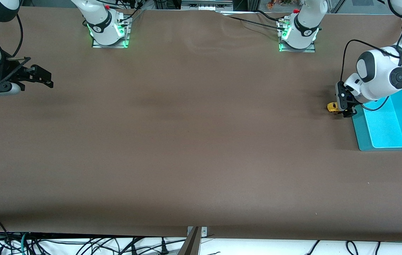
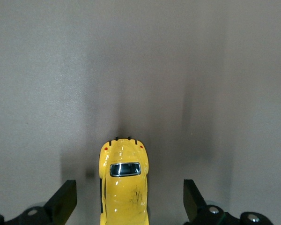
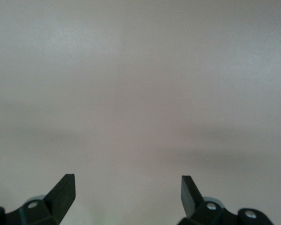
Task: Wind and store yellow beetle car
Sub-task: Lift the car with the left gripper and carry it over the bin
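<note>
The yellow beetle car (image 1: 332,107) (image 2: 124,187) stands on the brown table at the left arm's end, just beside the cyan tray (image 1: 363,137). My left gripper (image 1: 343,105) (image 2: 129,193) is down low around the car and open. Its black fingers (image 2: 65,199) flank the car's body with a gap on each side, touching nothing. My right gripper (image 1: 46,78) (image 3: 128,188) waits open over bare table at the right arm's end, with nothing between its fingers (image 3: 64,187).
The cyan tray lies open-topped under the left arm's wrist, with nothing in it that I can see. The two arm bases (image 1: 109,30) (image 1: 298,33) stand along the table edge farthest from the front camera. Cables hang below the near edge.
</note>
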